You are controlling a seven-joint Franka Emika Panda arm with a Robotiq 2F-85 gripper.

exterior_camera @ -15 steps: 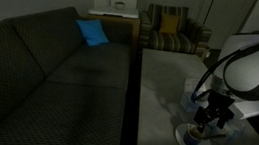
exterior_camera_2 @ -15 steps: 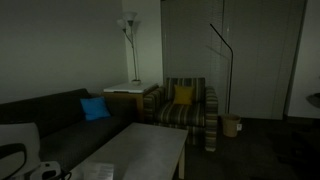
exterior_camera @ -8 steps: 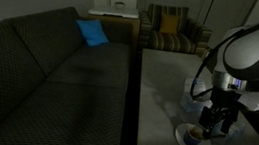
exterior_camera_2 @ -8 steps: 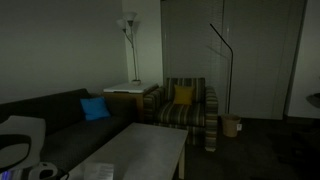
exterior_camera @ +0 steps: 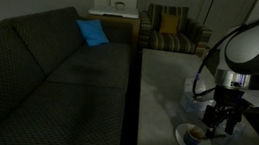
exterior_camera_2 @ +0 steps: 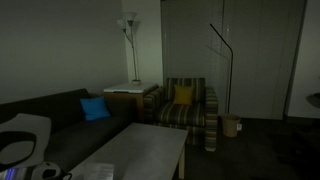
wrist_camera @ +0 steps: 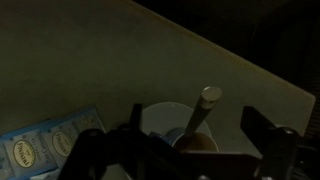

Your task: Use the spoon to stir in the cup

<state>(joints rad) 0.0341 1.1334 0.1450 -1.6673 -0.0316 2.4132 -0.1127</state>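
I hold my pincer (wrist_camera: 183, 150) wide beside the cup (wrist_camera: 158, 122); the spoon (wrist_camera: 203, 112) stands inside, handle tilted, between the jaws.

Your gripper (exterior_camera: 215, 123) hangs beside the cup (wrist_camera: 164, 121), fingers (wrist_camera: 268, 136) spread apart. The spoon (wrist_camera: 203, 111) stands tilted in the cup, and its handle rises between the fingers, so it is your nearest obstacle. In the wrist view, a tea packet (wrist_camera: 44, 148) lies just beside the cup. In an exterior view, a bluish object (exterior_camera: 195, 90) stands near the saucer (exterior_camera: 184, 141). The table (exterior_camera: 163, 82) offers open passage toward the armchair (exterior_camera: 170, 33).
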